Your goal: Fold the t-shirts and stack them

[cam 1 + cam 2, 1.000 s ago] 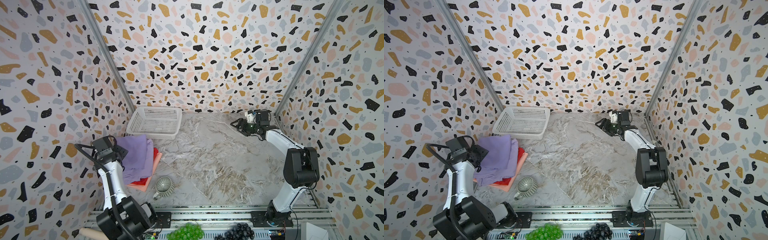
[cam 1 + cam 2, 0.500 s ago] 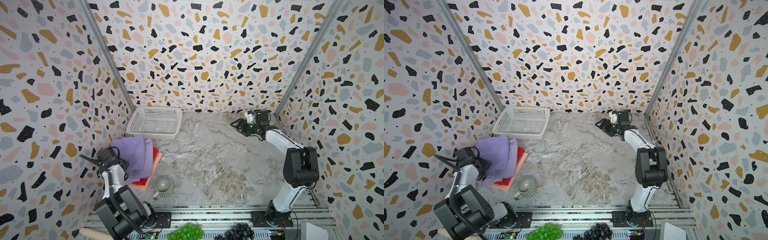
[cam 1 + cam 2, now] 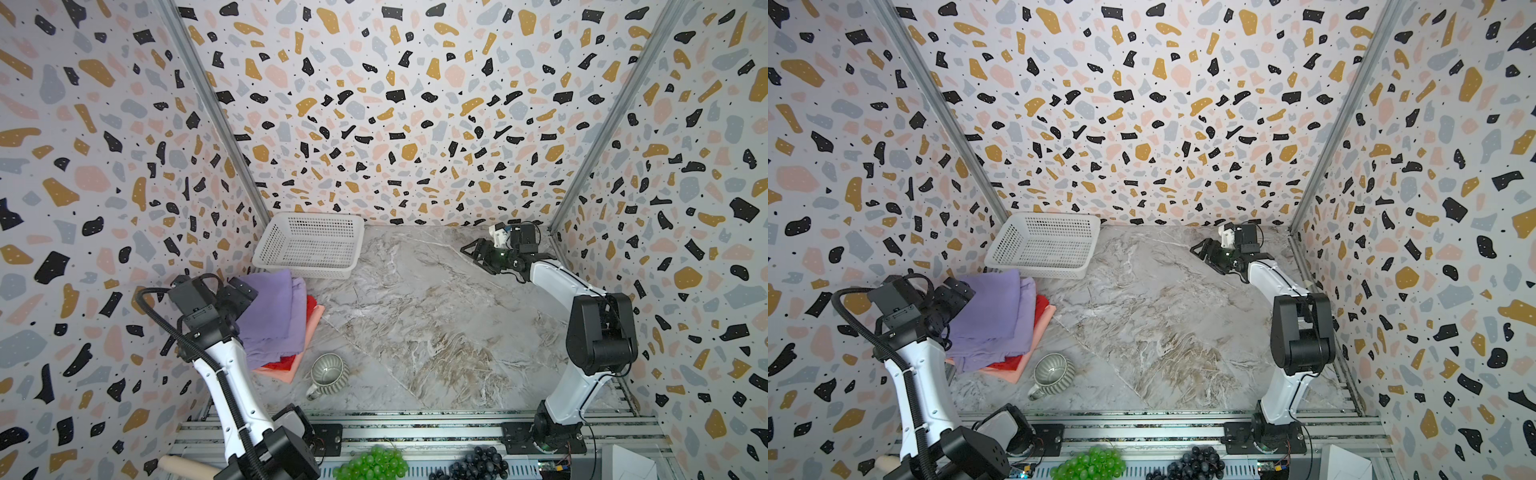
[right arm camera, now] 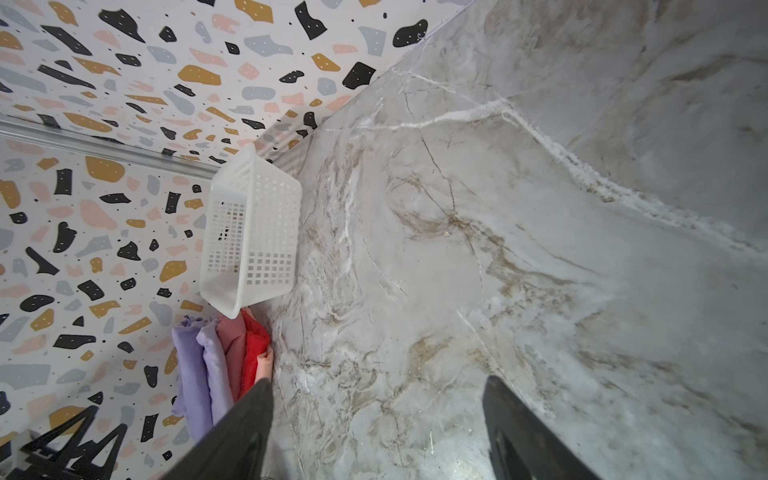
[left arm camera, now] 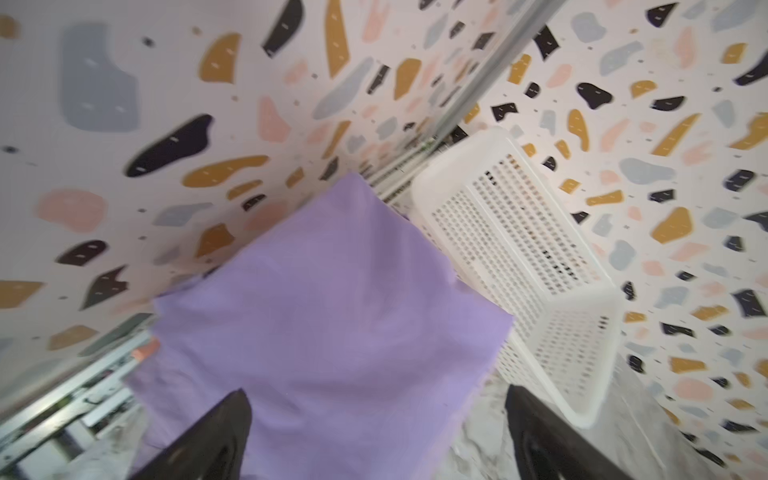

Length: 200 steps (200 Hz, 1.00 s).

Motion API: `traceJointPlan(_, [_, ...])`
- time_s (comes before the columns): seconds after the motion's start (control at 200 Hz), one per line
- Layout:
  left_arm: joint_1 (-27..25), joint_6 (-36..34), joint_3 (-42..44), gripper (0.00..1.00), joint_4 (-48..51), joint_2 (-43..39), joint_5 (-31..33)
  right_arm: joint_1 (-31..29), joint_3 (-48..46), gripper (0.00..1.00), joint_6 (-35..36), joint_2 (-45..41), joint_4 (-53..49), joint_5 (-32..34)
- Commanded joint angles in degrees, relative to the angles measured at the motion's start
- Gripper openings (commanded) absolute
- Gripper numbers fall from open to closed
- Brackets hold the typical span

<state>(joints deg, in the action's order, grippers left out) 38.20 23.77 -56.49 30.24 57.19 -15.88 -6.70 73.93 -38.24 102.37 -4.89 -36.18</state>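
1. The folded t-shirts lie stacked at the left side of the counter. Lavender ones are on top, with red and salmon-pink beneath. The stack is just in front of the white perforated basket.
2. The left jaws stand wide apart above the top lavender shirt, gripping nothing.
3. The right jaws are spread open over bare counter near the back right corner, holding nothing.
4. A ribbed grey mug sits near the stack's front corner.
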Motion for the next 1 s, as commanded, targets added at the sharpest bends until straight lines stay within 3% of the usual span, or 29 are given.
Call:
traceJointPlan(0.0, [0.21,-1.32,-1.54,1.00,-0.31,0.90,-7.13,1.44,-1.93,0.81,2.41,-4.98,0.77,3.70])
traceJointPlan(0.155, [0.13,-2.99,-0.99,1.00,-7.60,2.51,-5.36,5.44,-6.08,0.86,5.69,-11.32,1.06,10.16])
traceJointPlan(0.185, [0.13,-3.75,-0.99,1.00,-8.70,3.14,-4.94,6.45,-6.84,0.91,6.41,-12.70,0.97,11.36])
traceJointPlan(0.33, [-0.62,-5.64,-1.29,1.00,-12.99,6.82,-3.41,11.77,-9.57,0.93,8.50,-18.17,-0.61,15.76])
traceJointPlan(0.4, [-3.89,-8.25,-1.94,1.00,-13.46,8.40,0.05,14.11,-11.21,0.93,9.17,-20.67,-0.89,18.09])
traceJointPlan(0.541, [-15.87,-17.01,-1.38,1.00,-14.49,8.30,15.04,16.86,-14.08,0.94,11.39,-25.27,-1.04,23.60])
traceJointPlan(0.621, [-18.88,-17.97,3.38,1.00,-21.14,5.26,14.95,17.42,-15.07,0.95,13.06,-27.47,-1.27,27.41])
traceJointPlan(0.996, [-18.95,-16.90,34.68,1.00,-58.32,-10.60,15.26,20.30,-20.45,0.99,16.21,-33.87,1.10,38.16])
